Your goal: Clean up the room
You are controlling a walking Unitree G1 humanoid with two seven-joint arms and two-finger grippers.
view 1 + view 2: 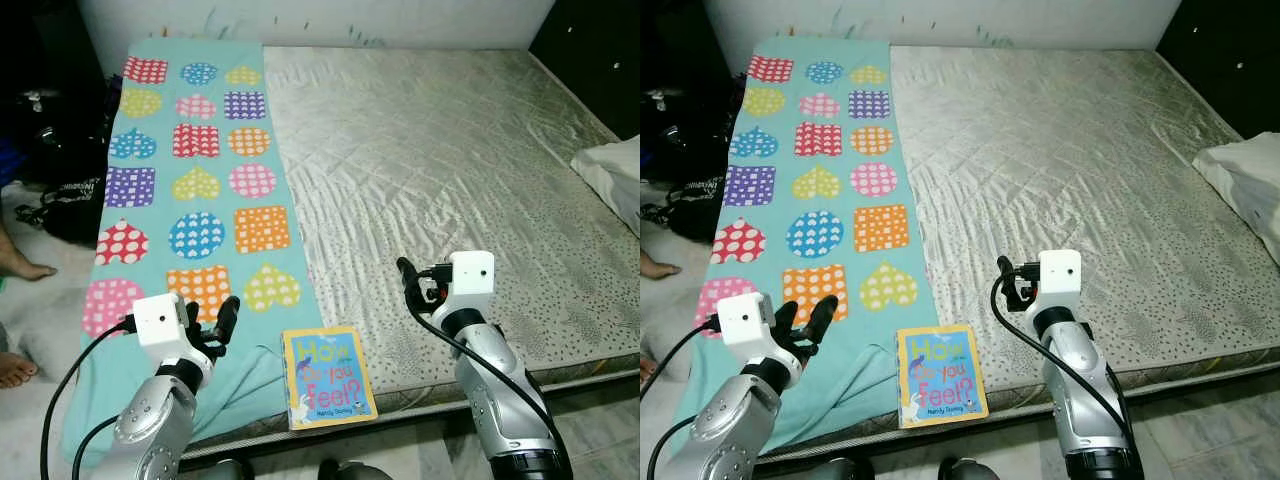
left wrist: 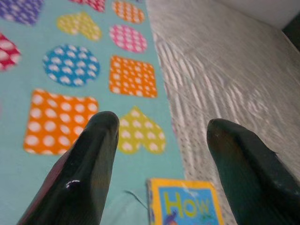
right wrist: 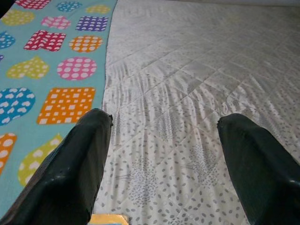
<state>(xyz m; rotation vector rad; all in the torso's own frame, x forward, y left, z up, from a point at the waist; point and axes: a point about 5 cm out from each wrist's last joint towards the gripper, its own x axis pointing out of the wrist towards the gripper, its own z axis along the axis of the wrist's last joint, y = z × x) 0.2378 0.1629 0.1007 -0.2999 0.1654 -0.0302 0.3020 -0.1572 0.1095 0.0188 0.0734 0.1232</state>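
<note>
A picture book point(image 1: 328, 378) with a blue and yellow cover reading "How do you feel?" lies flat at the near edge of the mattress point(image 1: 450, 150). Its left side rests on a teal blanket point(image 1: 190, 180) printed with dotted hearts, circles and squares. My left gripper point(image 1: 212, 320) hovers open over the blanket's near end, just left of the book, holding nothing. The left wrist view has the book point(image 2: 187, 206) below the open fingers point(image 2: 93, 154). My right gripper point(image 1: 415, 280) stands open above the bare quilted mattress, right of and beyond the book, also holding nothing.
A white pillow point(image 1: 615, 175) lies at the mattress's right edge. Black bags point(image 1: 70, 190) sit on the floor to the left. A person's bare feet point(image 1: 20, 265) stand near them. Dark furniture point(image 1: 600, 50) is at the far right corner.
</note>
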